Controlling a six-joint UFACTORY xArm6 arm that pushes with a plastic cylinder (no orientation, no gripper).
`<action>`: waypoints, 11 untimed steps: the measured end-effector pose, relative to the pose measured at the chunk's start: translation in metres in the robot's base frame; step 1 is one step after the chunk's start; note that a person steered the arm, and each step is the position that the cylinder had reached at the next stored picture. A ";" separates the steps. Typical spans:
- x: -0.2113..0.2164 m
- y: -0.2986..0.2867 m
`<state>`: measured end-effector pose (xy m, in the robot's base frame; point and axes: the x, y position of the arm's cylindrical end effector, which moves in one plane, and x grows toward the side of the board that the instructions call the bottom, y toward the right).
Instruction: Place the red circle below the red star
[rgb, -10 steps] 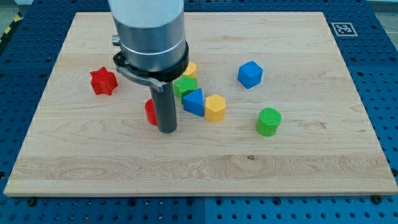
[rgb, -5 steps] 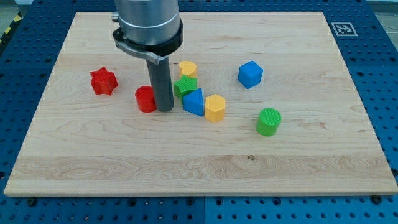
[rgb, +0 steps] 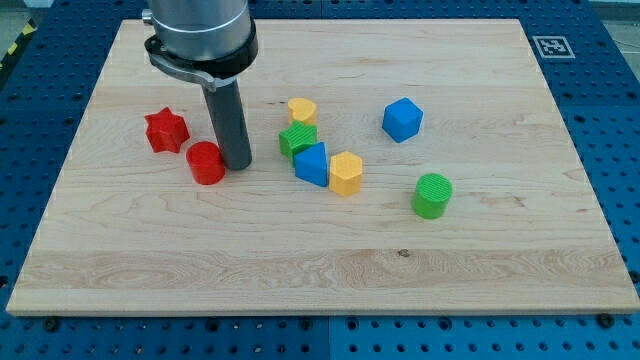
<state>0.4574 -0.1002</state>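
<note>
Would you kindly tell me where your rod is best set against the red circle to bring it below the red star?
No grip is possible, only a push. The red circle sits down-right of the red star. My tip touches its right side; staying there and pushing toward the view's left suits its round side wall.

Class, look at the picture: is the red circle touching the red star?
No. The red circle lies apart from the red star, toward the view's bottom right, with bare board between them.

My tip (rgb: 237, 163) touches the red circle (rgb: 205, 163) beside the red star (rgb: 166, 131).
</note>
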 end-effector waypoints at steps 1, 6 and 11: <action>0.010 0.000; 0.032 -0.014; 0.031 0.023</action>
<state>0.4888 -0.0777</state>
